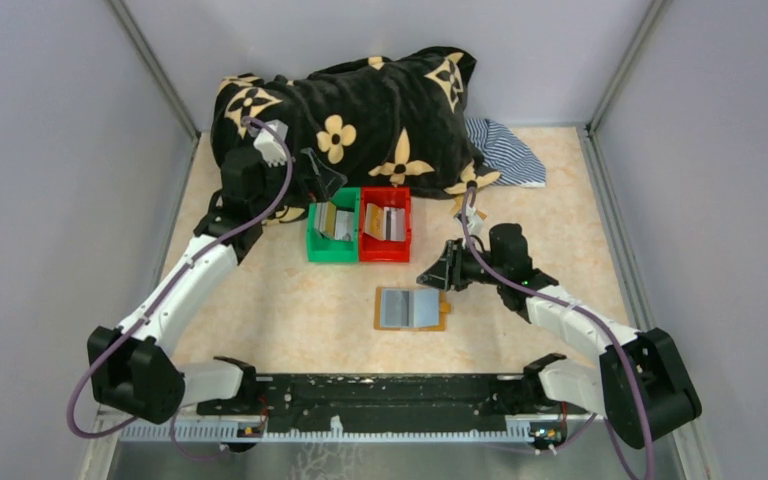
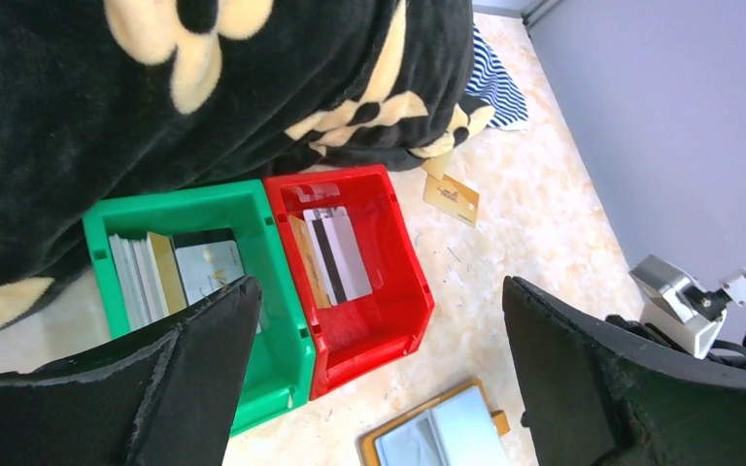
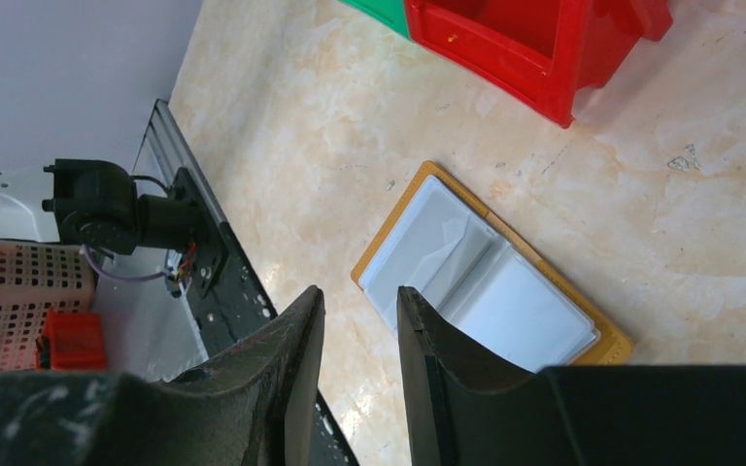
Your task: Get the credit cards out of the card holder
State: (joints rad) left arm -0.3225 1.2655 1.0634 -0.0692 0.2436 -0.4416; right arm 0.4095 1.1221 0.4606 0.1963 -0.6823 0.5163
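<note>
Right pincer: jaws a little apart, nothing between them.
Left pincer: spread wide, empty, over the green bin.
Card holder: open flat on the desk, long axis left-right, just in front of the right pincer; right arm nearer.
Credit cards: in both bins; any left in the pockets, cannot tell.
</note>
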